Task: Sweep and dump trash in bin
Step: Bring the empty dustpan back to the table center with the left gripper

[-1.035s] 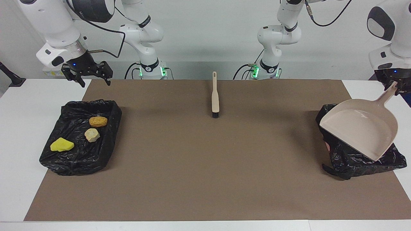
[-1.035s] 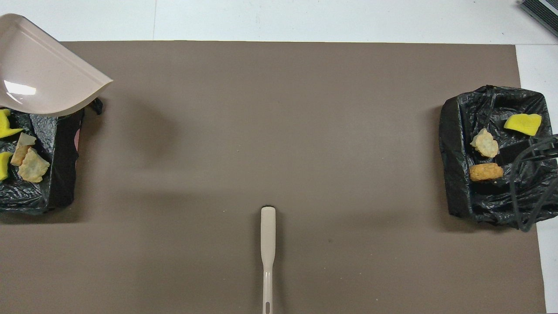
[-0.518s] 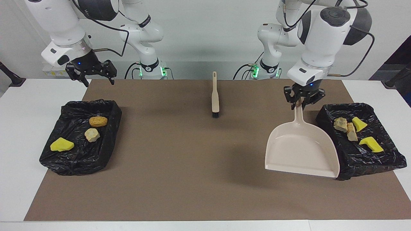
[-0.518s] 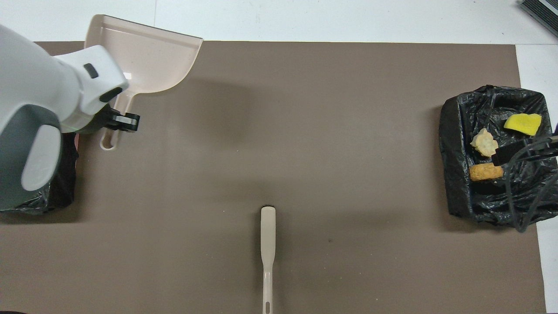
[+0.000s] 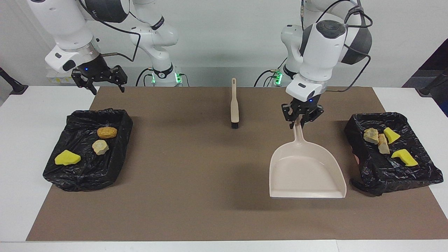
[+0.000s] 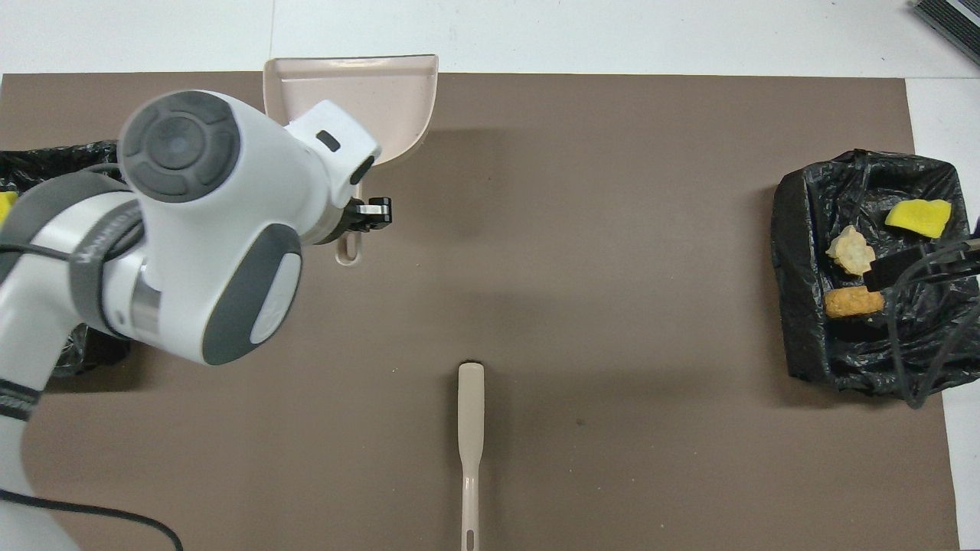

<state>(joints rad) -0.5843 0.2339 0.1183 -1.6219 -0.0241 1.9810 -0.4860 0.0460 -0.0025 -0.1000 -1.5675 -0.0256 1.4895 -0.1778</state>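
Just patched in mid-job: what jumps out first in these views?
The left pincer, shut on the handle of the empty beige dustpan, which sits mid-mat beside the bin at the left arm's end. All visible trash lies in the two black-lined bins: four pieces there, three in the other bin. The right pincer hangs open near that one.

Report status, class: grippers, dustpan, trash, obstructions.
Left gripper shut on empty dustpan handle, over mat. Right gripper open, waiting. Trash in both black-lined bins. Brush idle; nothing obstructing.

left gripper (image 5: 302,118): raised, fingers clamped | right gripper (image 5: 101,84): raised, fingers spread, waiting
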